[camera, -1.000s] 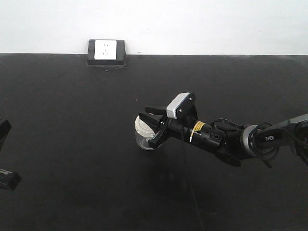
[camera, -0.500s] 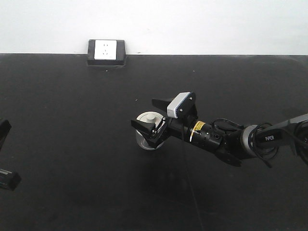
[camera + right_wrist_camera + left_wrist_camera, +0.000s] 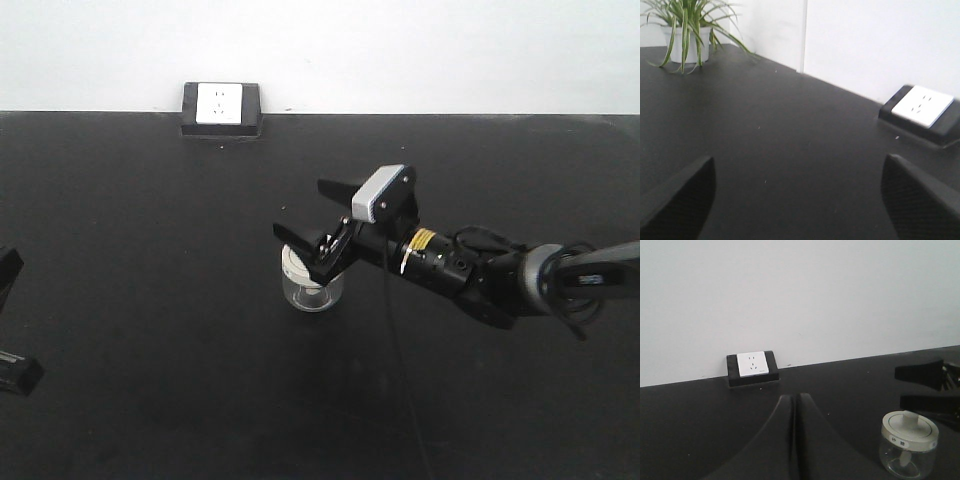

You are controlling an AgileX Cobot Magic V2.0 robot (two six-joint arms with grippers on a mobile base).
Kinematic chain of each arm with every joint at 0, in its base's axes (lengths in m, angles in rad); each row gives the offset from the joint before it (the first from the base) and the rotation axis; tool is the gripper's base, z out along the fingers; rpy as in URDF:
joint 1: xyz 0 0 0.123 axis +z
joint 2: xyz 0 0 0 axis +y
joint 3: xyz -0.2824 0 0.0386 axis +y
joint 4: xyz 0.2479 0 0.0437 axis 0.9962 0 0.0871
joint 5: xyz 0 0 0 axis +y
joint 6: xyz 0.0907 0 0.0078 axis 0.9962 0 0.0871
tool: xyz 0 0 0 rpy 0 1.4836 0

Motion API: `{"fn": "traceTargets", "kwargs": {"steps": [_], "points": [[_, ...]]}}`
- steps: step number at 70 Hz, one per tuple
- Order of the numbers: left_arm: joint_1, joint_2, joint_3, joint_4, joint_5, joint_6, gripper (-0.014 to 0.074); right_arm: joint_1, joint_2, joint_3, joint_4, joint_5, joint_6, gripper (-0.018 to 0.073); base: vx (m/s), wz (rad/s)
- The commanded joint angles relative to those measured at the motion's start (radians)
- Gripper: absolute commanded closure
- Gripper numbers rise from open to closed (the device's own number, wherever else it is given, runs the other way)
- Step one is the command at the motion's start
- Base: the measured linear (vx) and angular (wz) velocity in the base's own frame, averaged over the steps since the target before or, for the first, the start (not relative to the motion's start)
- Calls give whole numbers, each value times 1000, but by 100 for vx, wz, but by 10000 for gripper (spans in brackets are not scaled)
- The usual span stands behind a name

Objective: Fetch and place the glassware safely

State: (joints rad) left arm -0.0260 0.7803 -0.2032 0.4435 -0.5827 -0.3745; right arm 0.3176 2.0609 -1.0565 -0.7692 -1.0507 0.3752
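The glass jar [image 3: 311, 285] with its cream-white knobbed lid stands upright on the black table [image 3: 150, 250]. It also shows in the left wrist view [image 3: 909, 442]. My right gripper [image 3: 300, 208] is open and empty. It hovers just above the jar's lid, and its near finger crosses in front of the lid. Its two fingers show above and behind the jar in the left wrist view [image 3: 898, 386]. The jar is out of the right wrist view, where the gripper [image 3: 800, 200] spans bare tabletop. My left gripper [image 3: 795, 405] is shut and empty, well left of the jar.
A white wall socket in a black frame [image 3: 220, 105] sits at the table's back edge by the white wall; it also shows in both wrist views [image 3: 752, 364] [image 3: 922, 106]. A potted plant [image 3: 685, 30] stands far off on the table. Parts of the left arm [image 3: 15, 372] are at the left edge.
My right gripper was shut on the jar, then opened and let it go. It has risen slightly above the lid. The jar stays standing on the table.
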Motion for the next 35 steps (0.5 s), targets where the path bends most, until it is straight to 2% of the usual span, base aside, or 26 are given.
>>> {"fn": "traceTargets", "kwargs": {"steps": [1, 12, 21, 28, 35], "points": [[0, 1, -27, -20, -69, -11, 595, -3, -137, 20, 31, -11, 8, -12, 0, 0], [0, 1, -27, -20, -69, -11, 595, -3, -311, 136, 90, 101, 27, 55, 0, 0], [0, 1, -27, -20, -69, -11, 595, -3, -481, 234, 218, 258, 64, 144, 0, 0], [0, 1, -27, -20, -69, -11, 595, -3, -608, 287, 305, 421, 59, 270, 0, 0], [0, 1, -27, -20, -69, -11, 595, -3, -748, 323, 321, 591, 56, 447, 0, 0]]}}
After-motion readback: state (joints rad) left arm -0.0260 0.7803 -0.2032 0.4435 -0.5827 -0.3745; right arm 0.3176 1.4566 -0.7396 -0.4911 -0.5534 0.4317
